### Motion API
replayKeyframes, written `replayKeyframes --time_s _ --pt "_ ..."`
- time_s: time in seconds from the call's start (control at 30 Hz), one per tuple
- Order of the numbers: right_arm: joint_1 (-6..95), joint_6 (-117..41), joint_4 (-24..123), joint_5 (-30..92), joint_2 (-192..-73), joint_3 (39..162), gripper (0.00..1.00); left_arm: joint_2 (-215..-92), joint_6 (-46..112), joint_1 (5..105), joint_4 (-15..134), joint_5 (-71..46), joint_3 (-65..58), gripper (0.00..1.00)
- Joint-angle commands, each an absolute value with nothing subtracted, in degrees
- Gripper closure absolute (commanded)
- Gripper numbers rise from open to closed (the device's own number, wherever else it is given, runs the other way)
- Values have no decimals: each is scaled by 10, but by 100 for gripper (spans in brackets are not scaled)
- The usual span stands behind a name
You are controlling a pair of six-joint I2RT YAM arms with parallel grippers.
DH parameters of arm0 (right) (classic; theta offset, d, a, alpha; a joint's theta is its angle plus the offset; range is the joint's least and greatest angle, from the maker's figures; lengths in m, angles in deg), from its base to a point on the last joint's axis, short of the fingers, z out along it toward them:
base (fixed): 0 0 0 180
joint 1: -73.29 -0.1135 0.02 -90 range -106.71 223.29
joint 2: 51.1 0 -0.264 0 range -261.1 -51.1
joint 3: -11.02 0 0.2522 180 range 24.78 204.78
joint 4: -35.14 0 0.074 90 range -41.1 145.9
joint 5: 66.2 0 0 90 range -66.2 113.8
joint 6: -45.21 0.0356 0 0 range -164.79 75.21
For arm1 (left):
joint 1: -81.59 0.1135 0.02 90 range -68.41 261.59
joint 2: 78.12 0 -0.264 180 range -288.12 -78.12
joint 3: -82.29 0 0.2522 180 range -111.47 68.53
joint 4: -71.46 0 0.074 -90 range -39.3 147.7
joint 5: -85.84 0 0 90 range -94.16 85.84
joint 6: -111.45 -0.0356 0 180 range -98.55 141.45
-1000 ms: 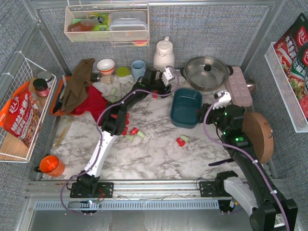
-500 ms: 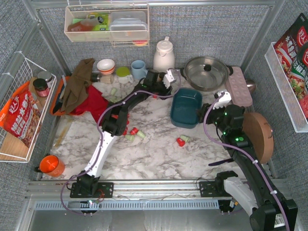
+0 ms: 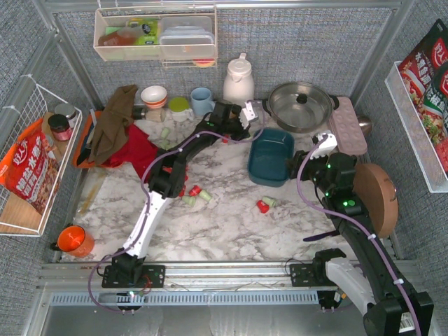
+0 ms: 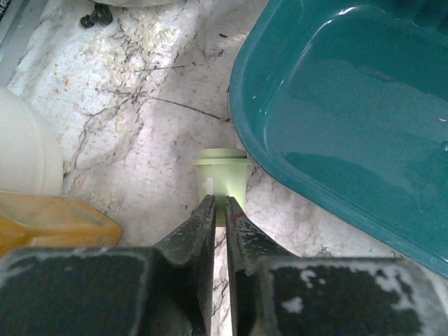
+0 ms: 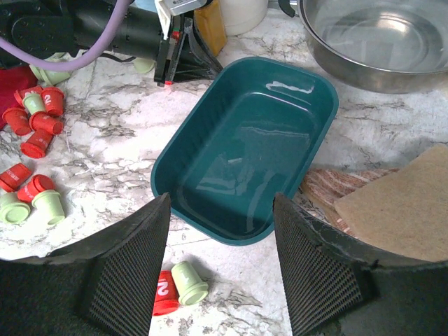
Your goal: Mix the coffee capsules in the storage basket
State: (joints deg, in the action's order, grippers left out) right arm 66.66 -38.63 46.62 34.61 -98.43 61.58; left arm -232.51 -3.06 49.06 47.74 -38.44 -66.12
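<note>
- Your L gripper point(image 4: 218, 203): fingers point(image 4: 199, 227) nearly together, only a thin slit btwn them
- Mint capsule point(image 4: 222, 178) sits right at the tips, on the marble table point(image 4: 140, 119), just beside the storage basket point(image 4: 336, 126) rim
- That capsule isn't pinched, the tips just cover its near edge
- Your R gripper point(image 5: 220, 210): jaws spread wide, nothing in them, poised at the basket's right side, about midway along it
- Basket lies at an angle on the table btwn your two grippers, near the steel pot point(image 5: 378, 35)
- Other coffee capsules point(image 5: 31, 122) lie on the marble outside the basket: a red + mint cluster off to the left by the L arm, plus a red/mint pair point(image 5: 180, 285) just beside the basket's near corner
</note>
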Motion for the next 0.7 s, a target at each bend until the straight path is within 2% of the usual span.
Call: replayKeyframes --time_s 0.0,0.23,0.43,0.67 --pt "667 -388 460 344 -981 620 36 -2323 -51 488 443 -389 -658 83" --pt "667 -388 461 345 -984 621 36 -2306 -45 488 458 -394 -628 91" --pt "667 -387 458 345 -985 620 36 -2253 -44 489 462 -341 -558 97" --pt "665 -385 457 350 -999 624 36 -2118 -23 489 569 -286 -350 97"
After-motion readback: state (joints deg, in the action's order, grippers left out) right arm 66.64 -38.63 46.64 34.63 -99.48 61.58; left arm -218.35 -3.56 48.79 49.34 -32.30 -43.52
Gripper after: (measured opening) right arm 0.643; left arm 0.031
